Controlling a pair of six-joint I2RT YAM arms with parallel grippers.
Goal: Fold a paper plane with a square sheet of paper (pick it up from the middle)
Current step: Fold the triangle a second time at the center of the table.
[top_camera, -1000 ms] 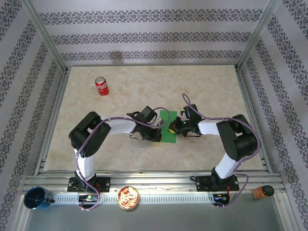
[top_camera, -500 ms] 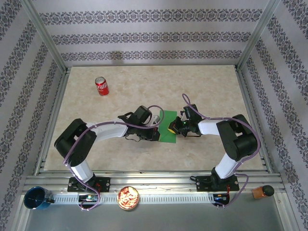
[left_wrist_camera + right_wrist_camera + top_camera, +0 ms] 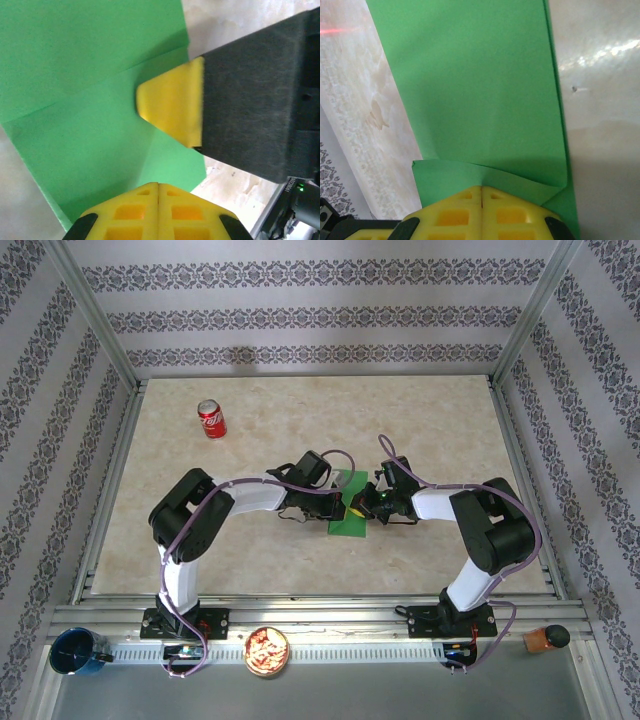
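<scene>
Paper (image 3: 348, 525), bright green and folded into a narrow strip, lies flat near the middle of the table (image 3: 420, 420) with both pincers down on it.

The left pincer (image 3: 158, 187) shows at 6 o'clock in its own wrist camera. Its yellow fingers are pressed together, with only a thin seam between them, and they hang over the near border of the paper. From that same camera the right pincer (image 3: 167, 112) comes in from 3 o'clock as a yellow wedge on a black body. Its tip rests on the green just beside a crease (image 3: 100, 85) that slants from 9 o'clock up toward 2 o'clock.

The right wrist camera adds what the left one cannot show. The right pincer's fingers are pressed together too, at 6 o'clock. Just ahead of them a small flap (image 3: 470, 175) of the strip curls over, and the rest runs smooth toward 12 o'clock with a doubled edge on its 3 o'clock side. I cannot tell whether any paper is caught in either seam.

The overhead camera shows how the arms are set. The left one reaches in from 9 o'clock and the right one from 3 o'clock, and the two pincers meet tip to tip over the strip.

A red can (image 3: 211, 418) stands upright well apart, toward 10 o'clock from the paper. On the near rail sit a blue cup (image 3: 75, 652) at 7 o'clock and a bowl (image 3: 267, 650) nearer 6 o'clock.
</scene>
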